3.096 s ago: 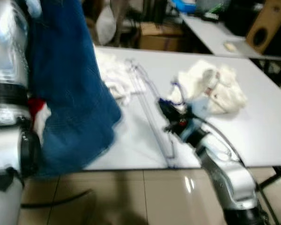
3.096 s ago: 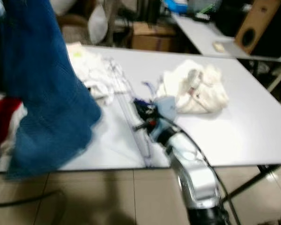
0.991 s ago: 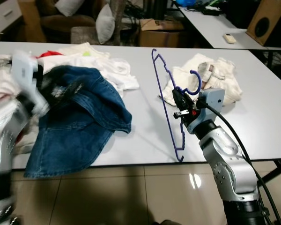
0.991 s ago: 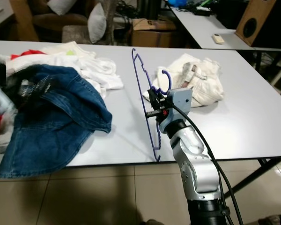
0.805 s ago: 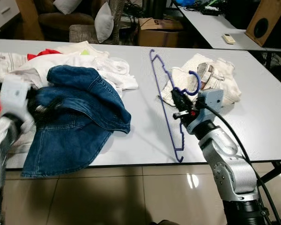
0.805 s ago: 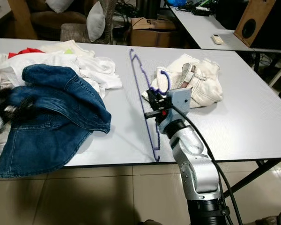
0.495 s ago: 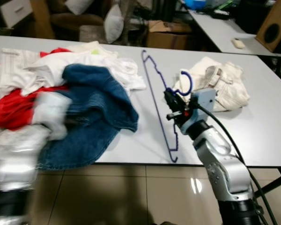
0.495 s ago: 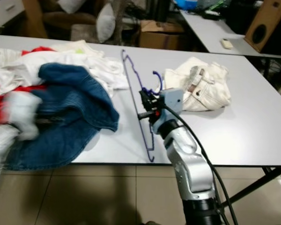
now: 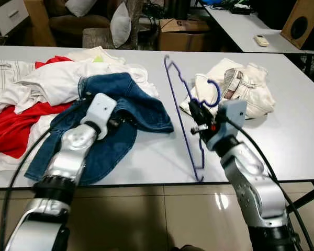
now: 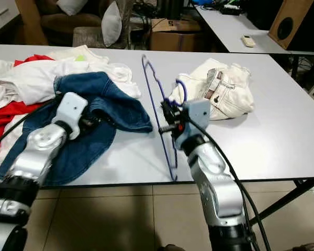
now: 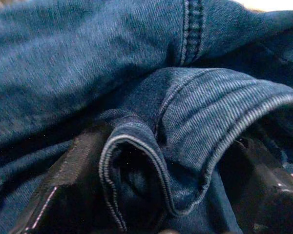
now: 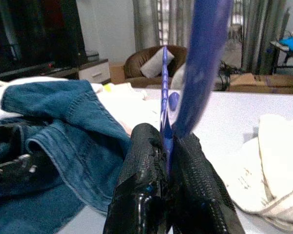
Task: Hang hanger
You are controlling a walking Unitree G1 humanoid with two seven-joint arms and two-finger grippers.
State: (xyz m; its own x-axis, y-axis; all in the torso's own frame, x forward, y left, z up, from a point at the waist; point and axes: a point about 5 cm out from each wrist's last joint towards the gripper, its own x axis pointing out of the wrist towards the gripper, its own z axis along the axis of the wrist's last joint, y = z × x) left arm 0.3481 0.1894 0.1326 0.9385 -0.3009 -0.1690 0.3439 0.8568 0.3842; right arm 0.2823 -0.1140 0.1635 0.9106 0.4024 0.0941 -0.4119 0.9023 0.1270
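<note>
gripping hanger (image 9: 184,112) (right gripper (image 9: 197,118))

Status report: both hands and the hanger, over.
Right hand shut on purple hanger, upright above table. Left hand open around a fold of the blue jeans. Nothing blocking.

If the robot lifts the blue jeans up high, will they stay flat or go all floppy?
Probably floppy: the blue jeans already lie in soft folds, and a fold bunches between the left gripper's fingers. They may feel fairly heavy, since the denim looks thick with stitched seams.
</note>
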